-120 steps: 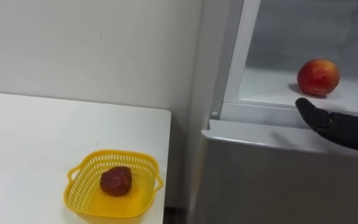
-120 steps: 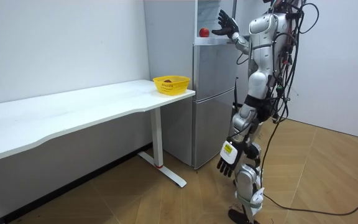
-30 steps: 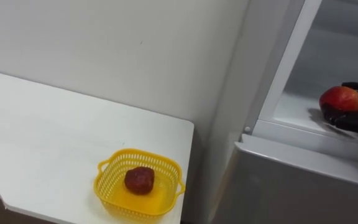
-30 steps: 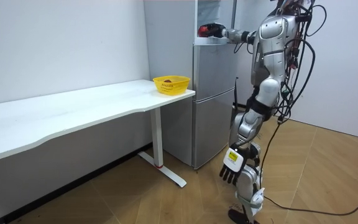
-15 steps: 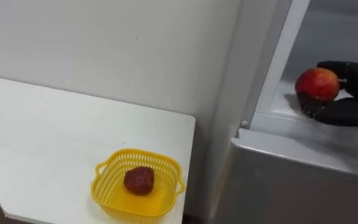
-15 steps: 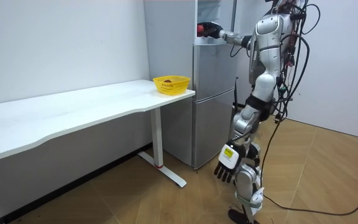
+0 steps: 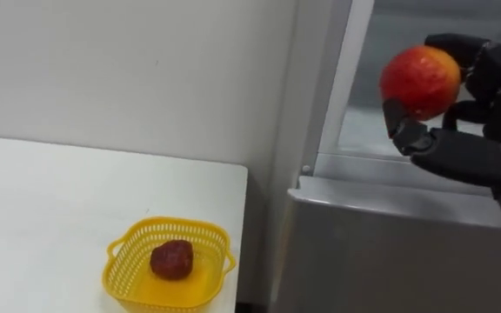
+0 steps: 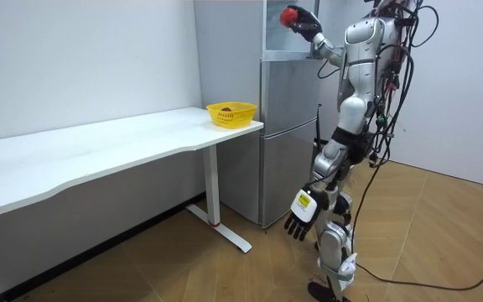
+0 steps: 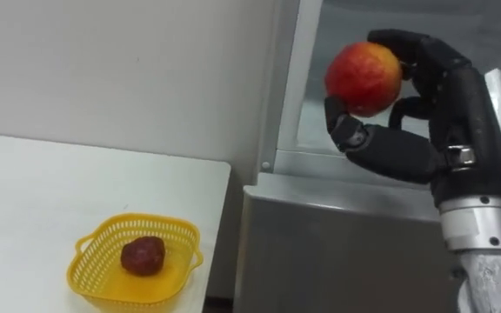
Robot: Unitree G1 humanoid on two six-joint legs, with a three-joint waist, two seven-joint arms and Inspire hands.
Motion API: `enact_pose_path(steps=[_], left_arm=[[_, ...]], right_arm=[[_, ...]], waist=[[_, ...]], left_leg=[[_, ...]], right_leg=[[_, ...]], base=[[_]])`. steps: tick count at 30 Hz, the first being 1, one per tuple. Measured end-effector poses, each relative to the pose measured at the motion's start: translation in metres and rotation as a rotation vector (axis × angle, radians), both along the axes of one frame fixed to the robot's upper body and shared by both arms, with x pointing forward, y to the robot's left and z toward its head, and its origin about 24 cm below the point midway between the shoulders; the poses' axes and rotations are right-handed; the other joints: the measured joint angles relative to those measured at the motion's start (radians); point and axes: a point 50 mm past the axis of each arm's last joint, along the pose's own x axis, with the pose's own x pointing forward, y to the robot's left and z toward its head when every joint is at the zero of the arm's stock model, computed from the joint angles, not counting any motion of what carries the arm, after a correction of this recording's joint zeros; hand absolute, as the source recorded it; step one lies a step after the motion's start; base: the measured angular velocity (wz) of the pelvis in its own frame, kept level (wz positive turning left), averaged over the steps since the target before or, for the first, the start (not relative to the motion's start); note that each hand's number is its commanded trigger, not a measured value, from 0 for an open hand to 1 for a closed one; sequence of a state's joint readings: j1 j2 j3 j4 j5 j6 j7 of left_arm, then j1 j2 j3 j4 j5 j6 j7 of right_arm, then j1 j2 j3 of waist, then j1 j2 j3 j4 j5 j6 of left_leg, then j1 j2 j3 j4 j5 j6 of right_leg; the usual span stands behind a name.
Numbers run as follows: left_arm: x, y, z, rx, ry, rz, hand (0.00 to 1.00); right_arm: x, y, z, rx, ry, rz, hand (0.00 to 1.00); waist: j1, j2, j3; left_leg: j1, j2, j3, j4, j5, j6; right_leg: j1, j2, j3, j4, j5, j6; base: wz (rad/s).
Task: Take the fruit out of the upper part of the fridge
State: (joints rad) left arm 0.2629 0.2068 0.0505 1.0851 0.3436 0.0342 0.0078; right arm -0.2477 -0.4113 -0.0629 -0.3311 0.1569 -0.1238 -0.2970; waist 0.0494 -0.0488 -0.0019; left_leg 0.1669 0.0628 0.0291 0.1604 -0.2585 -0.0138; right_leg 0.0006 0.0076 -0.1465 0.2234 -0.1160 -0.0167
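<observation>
The right hand holds the apple up in front of the upper fridge opening, fingers curled round its middle; judged light, firm, smooth and easily bruised, it needs a gentle all-round grip; the left hand hangs below the fridge top, fingers relaxed.

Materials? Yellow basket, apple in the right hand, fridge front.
Basket: likely moulded plastic, glossy yellow lattice walls. Apple, gripped in the right hand: smooth red-yellow skin, soft sheen; real or replica, unclear. Fridge front: probably painted metal, flat pale grey, satin.
</observation>
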Motion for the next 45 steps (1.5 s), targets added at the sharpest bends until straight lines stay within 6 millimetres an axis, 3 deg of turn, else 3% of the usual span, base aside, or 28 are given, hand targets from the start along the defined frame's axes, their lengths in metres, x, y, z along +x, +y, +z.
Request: enact_pose_path(steps=[6, 12, 16, 18, 26, 29, 32, 35, 39, 43, 45], left_arm=[[0.001, -0.007, -0.003, -0.015, 0.003, -0.021, 0.00], [0.006, -0.008, -0.004, -0.037, 0.005, -0.028, 0.00], [0.011, -0.011, -0.005, -0.054, 0.006, -0.071, 0.00], [0.016, -0.012, -0.005, -0.054, 0.002, -0.104, 0.00], [0.028, -0.009, -0.003, -0.059, -0.007, -0.158, 0.00], [0.033, -0.009, -0.003, -0.058, -0.010, -0.166, 0.00], [0.039, -0.006, -0.002, -0.063, -0.011, -0.177, 0.00], [0.038, -0.002, -0.001, -0.060, -0.004, -0.183, 0.00], [0.038, -0.001, 0.000, -0.063, 0.001, -0.189, 0.00], [0.038, -0.001, 0.000, -0.072, 0.002, -0.187, 0.00], [0.037, 0.000, 0.000, -0.078, 0.005, -0.176, 0.00]], right_arm=[[-0.016, 0.013, 0.007, -0.057, -0.135, -0.054, 1.00], [-0.036, 0.029, 0.024, -0.192, -0.303, -0.115, 1.00], [-0.040, 0.043, 0.023, -0.234, -0.352, -0.071, 1.00], [-0.039, 0.056, 0.018, -0.282, -0.336, -0.029, 1.00], [-0.036, 0.091, 0.001, -0.449, -0.259, 0.157, 1.00], [-0.033, 0.101, -0.008, -0.488, -0.203, 0.230, 1.00], [-0.032, 0.113, -0.008, -0.543, -0.190, 0.296, 1.00], [-0.032, 0.120, -0.005, -0.581, -0.196, 0.331, 1.00], [-0.027, 0.135, -0.013, -0.644, -0.163, 0.405, 1.00], [-0.013, 0.137, -0.027, -0.704, -0.080, 0.393, 1.00], [-0.003, 0.134, -0.038, -0.741, -0.016, 0.362, 1.00]], waist=[[-0.016, 0.014, -0.0029], [-0.011, 0.009, -0.0060], [0.002, 0.001, -0.0021], [0.020, -0.008, 0.0025], [0.072, -0.021, 0.0063], [0.104, -0.030, 0.0151], [0.125, -0.046, 0.0126], [0.143, -0.061, 0.0042], [0.171, -0.072, 0.0081], [0.203, -0.083, 0.0133], [0.207, -0.089, 0.0109]], left_leg=[[-0.014, -0.002, 0.008, 0.003, 0.000, 0.000], [-0.024, -0.004, 0.017, 0.006, 0.000, 0.000], [-0.019, -0.004, 0.024, 0.006, 0.000, 0.000], [-0.023, -0.004, 0.024, 0.006, 0.000, 0.000], [-0.038, -0.003, 0.008, 0.007, 0.000, 0.000], [-0.040, -0.003, 0.001, 0.007, 0.000, 0.000], [-0.058, -0.003, -0.006, 0.003, 0.000, 0.000], [-0.069, -0.002, -0.029, 0.007, 0.000, 0.000], [-0.071, -0.001, -0.049, 0.012, 0.001, 0.000], [-0.072, 0.000, -0.060, 0.012, 0.001, 0.000], [-0.080, 0.000, -0.074, 0.014, 0.001, 0.000]], right_leg=[[-0.025, -0.003, 0.007, 0.018, 0.000, 0.000], [-0.040, -0.001, 0.018, 0.022, 0.000, -0.001], [-0.039, 0.001, 0.024, 0.021, 0.000, -0.001], [-0.043, 0.002, 0.026, 0.022, 0.000, -0.001], [-0.049, -0.002, 0.013, 0.021, 0.001, -0.002], [-0.050, -0.002, 0.010, 0.021, 0.001, -0.002], [-0.061, -0.003, 0.002, 0.019, 0.001, -0.002], [-0.061, -0.006, -0.019, 0.015, 0.001, -0.002], [-0.053, -0.009, -0.041, 0.011, 0.001, -0.002], [-0.043, -0.009, -0.054, -0.004, 0.001, -0.002], [-0.043, -0.011, -0.068, -0.004, 0.001, -0.002]], base=[[-0.05], [-0.05], [-0.07], [0.00], [0.05], [0.03], [0.09], [0.20], [0.16], [0.11], [0.16]])
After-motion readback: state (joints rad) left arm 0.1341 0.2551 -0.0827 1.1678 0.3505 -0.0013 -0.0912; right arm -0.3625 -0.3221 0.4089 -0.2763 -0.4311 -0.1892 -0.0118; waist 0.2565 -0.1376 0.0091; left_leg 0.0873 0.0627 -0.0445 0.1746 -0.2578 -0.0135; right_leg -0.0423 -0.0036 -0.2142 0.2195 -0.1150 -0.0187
